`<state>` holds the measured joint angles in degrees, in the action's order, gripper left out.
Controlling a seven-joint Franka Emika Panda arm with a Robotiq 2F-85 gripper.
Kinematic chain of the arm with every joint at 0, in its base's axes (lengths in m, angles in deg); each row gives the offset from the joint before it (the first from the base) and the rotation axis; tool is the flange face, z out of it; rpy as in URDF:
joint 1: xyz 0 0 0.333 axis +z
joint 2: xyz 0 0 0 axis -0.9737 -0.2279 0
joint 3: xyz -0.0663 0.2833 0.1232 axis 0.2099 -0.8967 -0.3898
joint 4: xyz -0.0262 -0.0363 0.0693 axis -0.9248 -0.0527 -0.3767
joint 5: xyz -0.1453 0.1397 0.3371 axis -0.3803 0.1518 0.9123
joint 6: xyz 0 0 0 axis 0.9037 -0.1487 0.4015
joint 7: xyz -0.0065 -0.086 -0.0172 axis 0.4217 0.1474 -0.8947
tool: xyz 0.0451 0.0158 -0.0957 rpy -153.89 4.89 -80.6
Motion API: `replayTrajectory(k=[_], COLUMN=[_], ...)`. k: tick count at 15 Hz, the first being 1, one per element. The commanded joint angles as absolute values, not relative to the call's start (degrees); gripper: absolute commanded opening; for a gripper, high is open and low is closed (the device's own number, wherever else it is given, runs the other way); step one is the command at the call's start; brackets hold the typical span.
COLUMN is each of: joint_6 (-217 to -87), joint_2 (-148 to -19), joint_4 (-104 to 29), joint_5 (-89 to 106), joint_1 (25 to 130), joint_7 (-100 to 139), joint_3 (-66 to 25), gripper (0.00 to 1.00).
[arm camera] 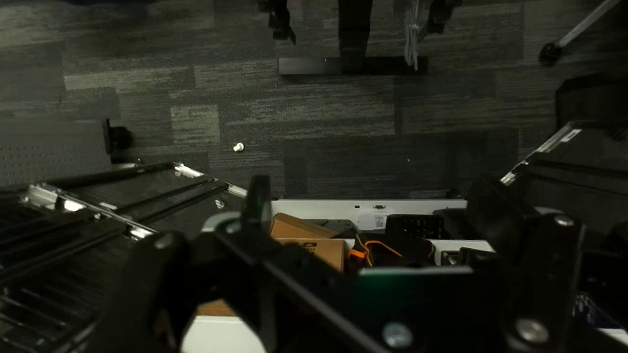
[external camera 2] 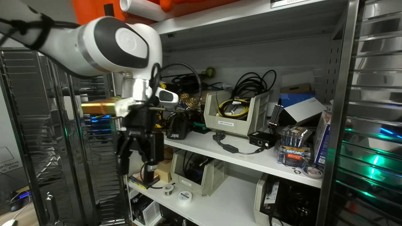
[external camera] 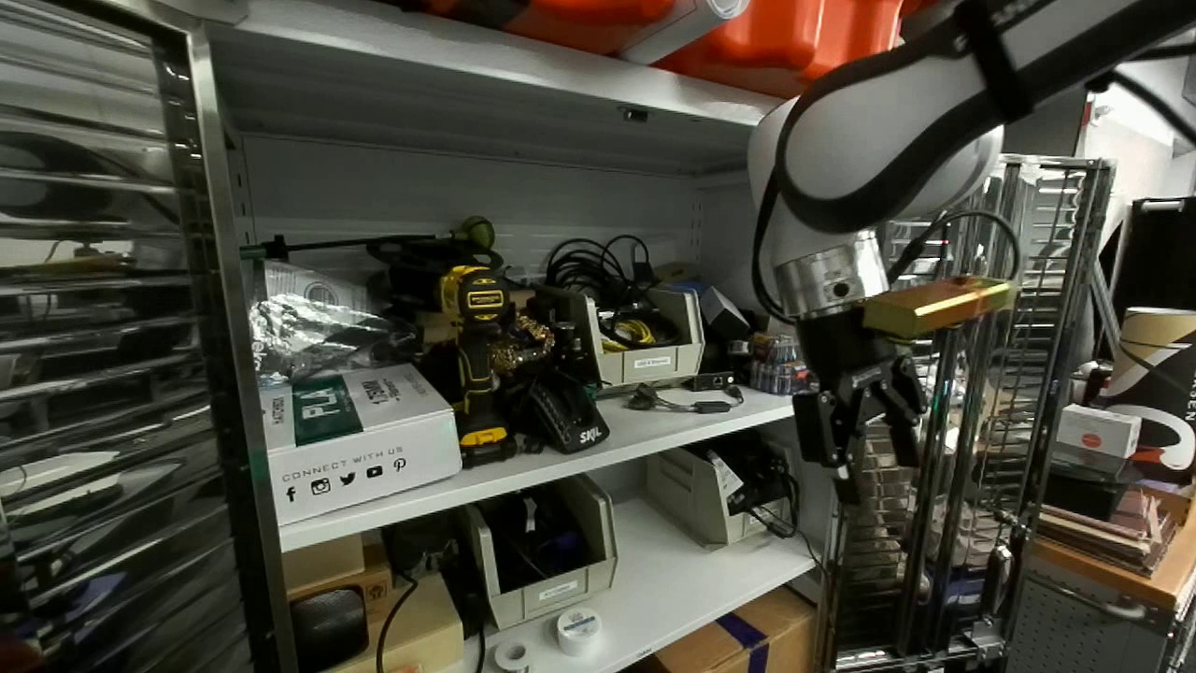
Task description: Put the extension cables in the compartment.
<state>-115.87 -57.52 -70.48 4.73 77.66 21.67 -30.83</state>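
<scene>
Extension cables point(external camera: 584, 268) lie well apart from the end effector point(external camera 2: 136, 171), whose jaws stand wide; away from it, in both exterior views, their black loops rise from a beige bin point(external camera 2: 226, 129), behind a yellow cord point(external camera: 639, 332).

Both exterior views near, facing same shelves point(external camera: 673, 570). Wrist view points downward: floor point(arm camera: 324, 115) at 12 o'clock, shelves at 6.

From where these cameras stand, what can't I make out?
Black cords: partly hidden by the upper bin, both exterior views.
Orange cases: cut off by picture's top edge, both exterior views.
Lower right bin: front partly cut by bottom edge, in an exterior view.
White floor object: too small to identify, wrist view.
</scene>
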Motion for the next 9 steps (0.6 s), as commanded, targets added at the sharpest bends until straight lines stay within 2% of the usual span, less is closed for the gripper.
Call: replayTrajectory(k=[1, 9], joint_6=[-117.9, -127.9], joint_2=[-68.5, -79.0], joint_4=[-60.5, -49.6], joint_5=[0.8, -9.2], joint_1=[78.2, 77.3], joint_7=[13.2, -6.3], joint_3=[-29.1, -26.4], gripper=[1.0, 1.0])
